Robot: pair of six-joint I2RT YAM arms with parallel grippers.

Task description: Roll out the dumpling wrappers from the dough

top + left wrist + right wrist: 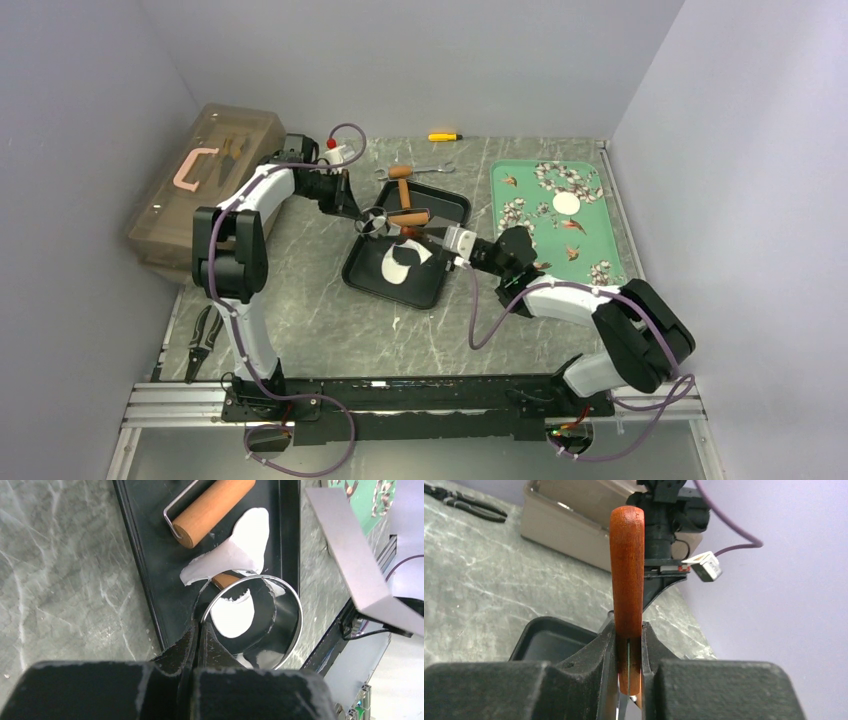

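Left fingers shut on ring cutter rim over tray; dough in tray; right fingers clamping wooden handle.

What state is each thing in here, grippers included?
Left gripper: shut on rim of shiny metal ring cutter.
Right gripper: shut on reddish-brown wooden rod.
White dough sheet: flattened, piece cut out, in black tray.
Thin white round wrapper: flat on green floral tray.
Translucent brown lidded box: closed.
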